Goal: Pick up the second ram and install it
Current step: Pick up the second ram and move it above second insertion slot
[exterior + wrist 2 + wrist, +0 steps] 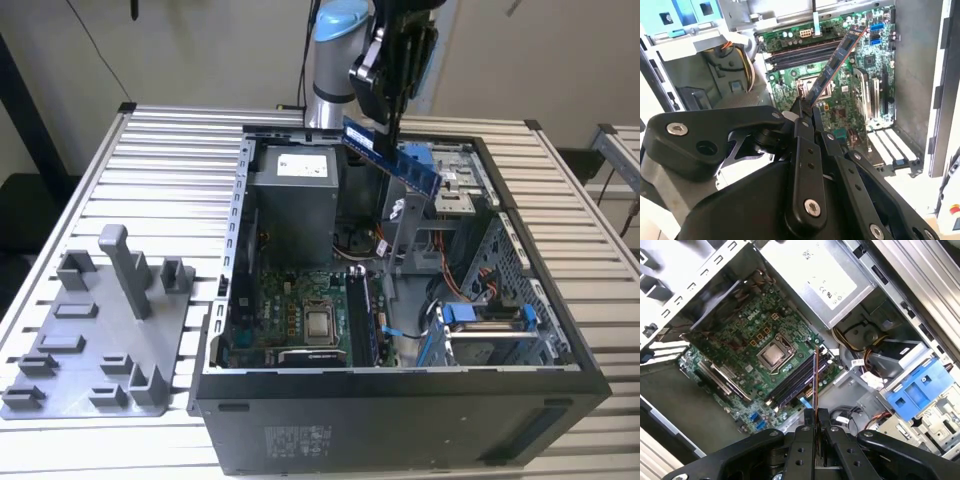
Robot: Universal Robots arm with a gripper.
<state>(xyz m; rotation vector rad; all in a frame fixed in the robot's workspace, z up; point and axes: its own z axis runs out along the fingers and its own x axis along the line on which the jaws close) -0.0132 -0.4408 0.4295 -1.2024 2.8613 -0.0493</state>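
The second ram (392, 158) is held in the air above the open computer case (400, 400), tilted and clear of everything inside it. It is clamped between the closed fingers of the gripper (806, 107). In both wrist views the stick projects past the fingertips toward the motherboard (740, 340); in the first wrist view it is seen edge-on over the memory slots (792, 385).

The case lies on its side with its panel off. Within it are seen the motherboard with its bare processor in the socket (320, 323), the grey power-supply box (293, 190) at the far end, loose cable bundles and a blue drive caddy (485, 315) toward the exterior view's right.

A grey fixture tray (70, 340) with upright posts is set on the slatted table (170, 170), just beside the case at the exterior view's left.
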